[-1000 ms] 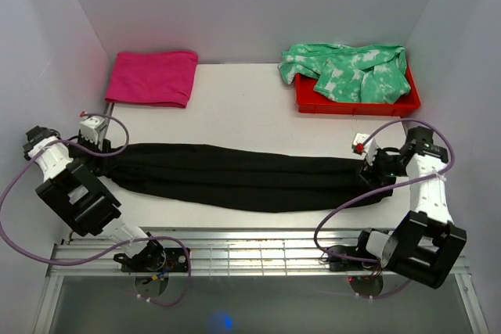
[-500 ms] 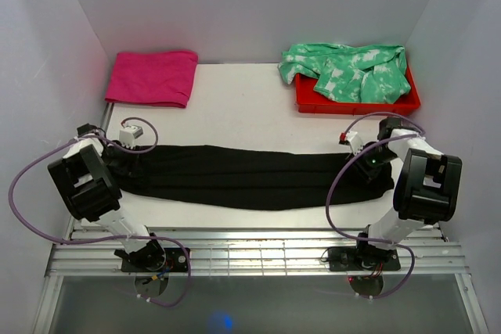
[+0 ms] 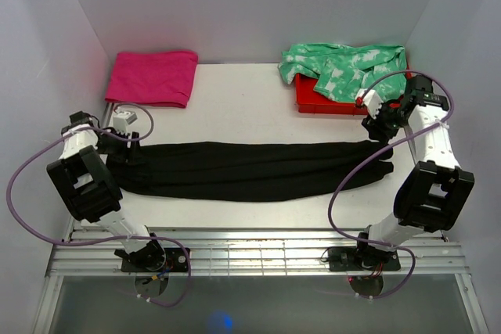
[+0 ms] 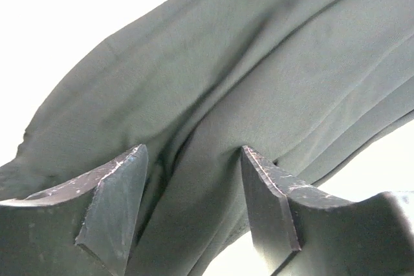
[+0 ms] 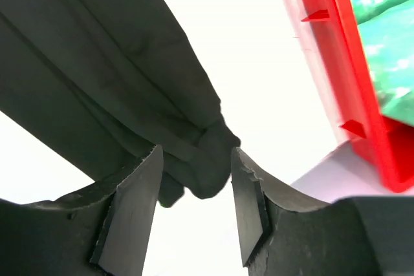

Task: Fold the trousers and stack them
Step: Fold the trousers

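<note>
folding looks part done, i judge: the black trousers (image 3: pixel 250 171) lie in a long narrow band across the desk (image 3: pixel 250 107), with a tool over each end. the left tool (image 4: pixel 194 153) has its fingers apart over the fabric and pinches nothing. the right tool (image 5: pixel 196 156) is likewise spread above the cuffed end. the next move calls for closing on one end and carrying it to the other. the red tray (image 3: pixel 344 104) holding a tie-dye garment (image 3: pixel 344 68) crowds the right tool, and a folded pink cloth (image 3: pixel 153 76) lies at the far left.

The black trousers (image 3: pixel 250 171) lie flat as a long narrow band, folded lengthwise, stretching from nine o'clock to three o'clock.
</note>
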`<action>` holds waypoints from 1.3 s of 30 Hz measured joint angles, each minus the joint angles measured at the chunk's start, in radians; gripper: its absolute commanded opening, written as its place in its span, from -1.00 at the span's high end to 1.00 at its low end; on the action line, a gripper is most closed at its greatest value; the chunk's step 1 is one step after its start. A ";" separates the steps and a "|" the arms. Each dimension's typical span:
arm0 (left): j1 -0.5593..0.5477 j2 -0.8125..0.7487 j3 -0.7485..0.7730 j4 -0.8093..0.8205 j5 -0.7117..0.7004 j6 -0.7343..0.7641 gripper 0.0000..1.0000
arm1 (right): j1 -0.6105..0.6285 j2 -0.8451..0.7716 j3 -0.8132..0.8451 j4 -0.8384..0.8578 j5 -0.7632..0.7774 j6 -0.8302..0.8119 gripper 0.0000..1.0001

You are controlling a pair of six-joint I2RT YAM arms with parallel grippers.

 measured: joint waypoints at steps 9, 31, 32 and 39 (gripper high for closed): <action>0.000 0.011 0.128 -0.100 0.073 0.005 -0.50 | 0.027 0.172 0.002 0.002 0.139 -0.180 -0.24; 0.072 0.163 0.224 -0.158 0.068 -0.016 -0.41 | 0.098 0.232 -0.119 0.050 0.231 -0.332 0.84; 0.080 0.167 0.228 -0.161 0.066 -0.015 -0.41 | 0.097 0.228 -0.117 0.049 0.230 -0.332 0.85; 0.140 0.167 0.259 -0.195 0.034 0.074 -0.15 | 0.040 0.143 0.061 0.028 0.165 -0.316 0.85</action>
